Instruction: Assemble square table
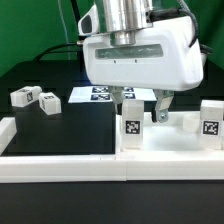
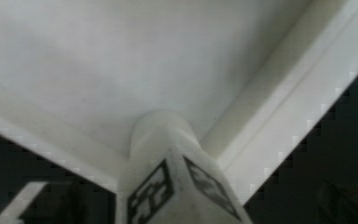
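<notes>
Exterior view: find the square panel [image 1: 178, 136] at the worktop's near edge, toward the exterior view's right, two legs [image 1: 131, 128] upright on it. With the gripper [image 1: 144, 112] spread and seemingly empty, centre on the left leg, close squarely, twist without tilting.

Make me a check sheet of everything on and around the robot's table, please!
Surface: black tabletop; long low white border wall along the near edge; marker board lying flat.
Job's things: large flat white plastic square panel; short white block legs with black-and-white tags, two lying and two upright.
Clutter: nothing seen.
Grippers: white two-finger gripper over one upright leg; open.
Cables: black ones at the gripper.
Surroundings: green backdrop.
</notes>
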`<action>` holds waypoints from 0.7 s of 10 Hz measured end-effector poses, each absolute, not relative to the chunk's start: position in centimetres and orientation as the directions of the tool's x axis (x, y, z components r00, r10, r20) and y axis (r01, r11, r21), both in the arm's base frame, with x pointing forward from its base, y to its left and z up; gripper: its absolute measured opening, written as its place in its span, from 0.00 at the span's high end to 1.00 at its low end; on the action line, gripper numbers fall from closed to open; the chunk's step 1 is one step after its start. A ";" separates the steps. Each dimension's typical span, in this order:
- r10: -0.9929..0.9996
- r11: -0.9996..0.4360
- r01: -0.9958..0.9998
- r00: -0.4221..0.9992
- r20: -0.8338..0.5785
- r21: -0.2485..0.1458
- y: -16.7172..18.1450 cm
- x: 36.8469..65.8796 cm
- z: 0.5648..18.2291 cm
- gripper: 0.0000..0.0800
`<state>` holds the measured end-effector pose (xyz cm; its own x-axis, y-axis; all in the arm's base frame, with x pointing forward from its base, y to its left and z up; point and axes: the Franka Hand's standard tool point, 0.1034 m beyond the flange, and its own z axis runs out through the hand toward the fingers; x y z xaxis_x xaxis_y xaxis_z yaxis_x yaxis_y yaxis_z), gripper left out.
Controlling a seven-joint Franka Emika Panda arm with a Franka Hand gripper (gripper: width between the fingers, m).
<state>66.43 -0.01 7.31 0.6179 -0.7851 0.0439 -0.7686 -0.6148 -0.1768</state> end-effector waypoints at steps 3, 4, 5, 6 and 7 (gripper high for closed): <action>-0.286 -0.958 -0.278 0.946 0.150 -0.069 -0.3 66.9 8.1 0.19; -0.139 -0.990 -0.135 0.980 0.144 -0.035 -0.2 66.7 7.9 0.19; -0.126 -0.992 -0.123 0.979 0.159 -0.029 -0.2 66.8 7.9 0.19; -0.141 -0.990 -0.137 0.977 0.159 -0.031 -0.2 66.8 7.9 0.20; -0.159 -0.987 -0.156 0.975 0.158 -0.034 -0.3 66.8 7.9 0.20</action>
